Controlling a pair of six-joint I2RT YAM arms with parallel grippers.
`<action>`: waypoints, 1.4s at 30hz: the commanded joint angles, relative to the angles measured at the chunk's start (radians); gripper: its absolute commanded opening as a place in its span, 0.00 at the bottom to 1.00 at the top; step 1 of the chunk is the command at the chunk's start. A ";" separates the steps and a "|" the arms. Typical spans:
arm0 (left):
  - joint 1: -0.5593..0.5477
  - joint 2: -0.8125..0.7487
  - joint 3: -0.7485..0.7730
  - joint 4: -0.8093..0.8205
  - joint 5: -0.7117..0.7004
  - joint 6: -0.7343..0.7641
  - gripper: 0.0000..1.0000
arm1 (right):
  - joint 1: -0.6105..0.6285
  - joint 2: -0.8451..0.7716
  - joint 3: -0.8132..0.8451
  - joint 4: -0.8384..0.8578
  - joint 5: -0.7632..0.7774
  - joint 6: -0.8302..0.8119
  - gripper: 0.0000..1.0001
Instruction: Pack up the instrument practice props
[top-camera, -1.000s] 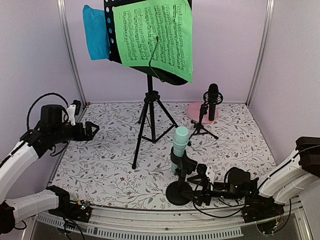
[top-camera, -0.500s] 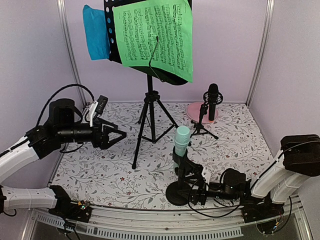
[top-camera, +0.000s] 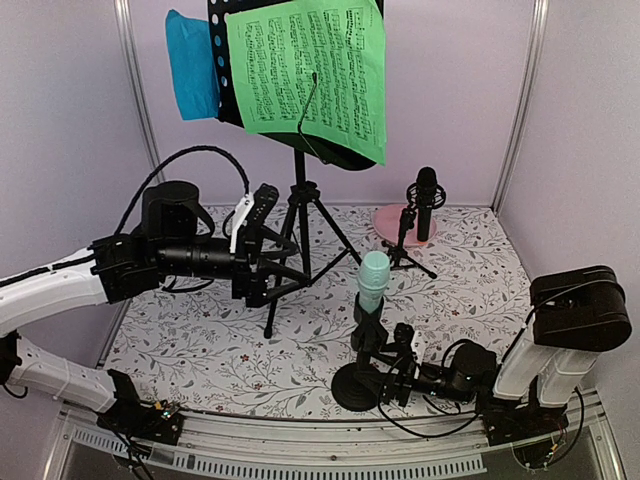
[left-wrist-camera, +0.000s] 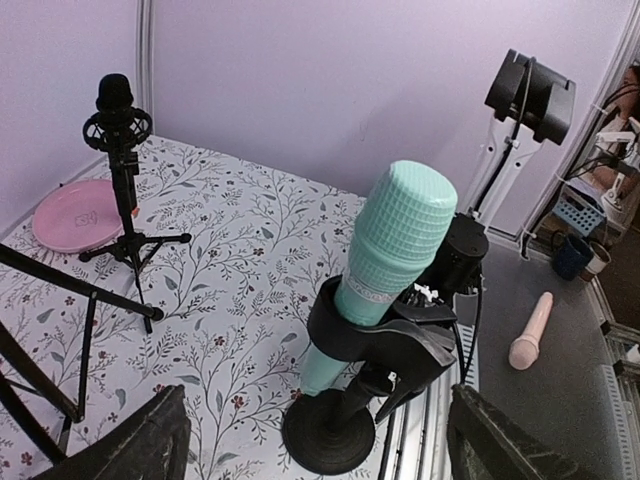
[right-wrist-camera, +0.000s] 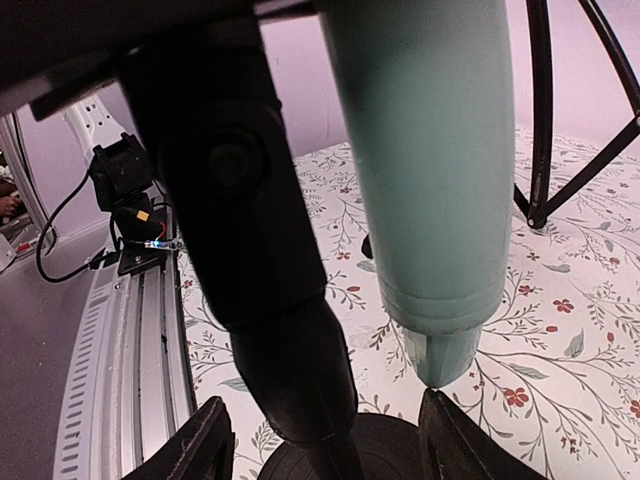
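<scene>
The black perforated music rack (top-camera: 222, 40) stands on tripod legs (top-camera: 300, 235) at the back, holding a green sheet (top-camera: 310, 75) and a blue sheet (top-camera: 192, 65). The mint-green microphone (top-camera: 373, 285) sits in a black round-based support (top-camera: 357, 385) near the front; it also shows in the left wrist view (left-wrist-camera: 395, 240). The black microphone (top-camera: 427, 200) stands in its small tripod support (top-camera: 403, 250) at the back right. My left gripper (top-camera: 290, 262) is open and empty beside a tripod leg. My right gripper (right-wrist-camera: 335, 440) is open, low on the table, its fingers either side of the support's stem (right-wrist-camera: 300, 370).
A round pink plate (top-camera: 388, 222) lies behind the black microphone's support. Lilac walls and metal posts (top-camera: 140, 110) close the sides and back. A metal rail (top-camera: 330, 455) runs along the front edge. The mat is floral.
My left arm has swung right from the left wall to the tripod legs. My right gripper has closed in on the support's stem, and the mint microphone has shifted slightly right.
</scene>
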 joint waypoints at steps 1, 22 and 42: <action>-0.022 0.081 0.081 0.058 0.008 0.052 0.88 | -0.004 0.034 -0.016 0.139 0.021 0.010 0.64; -0.183 0.368 0.363 -0.091 -0.108 0.136 0.90 | -0.023 0.005 0.016 0.121 -0.048 -0.028 0.55; -0.183 0.426 0.315 -0.015 -0.076 0.179 0.71 | -0.049 0.005 0.020 0.071 -0.098 -0.057 0.38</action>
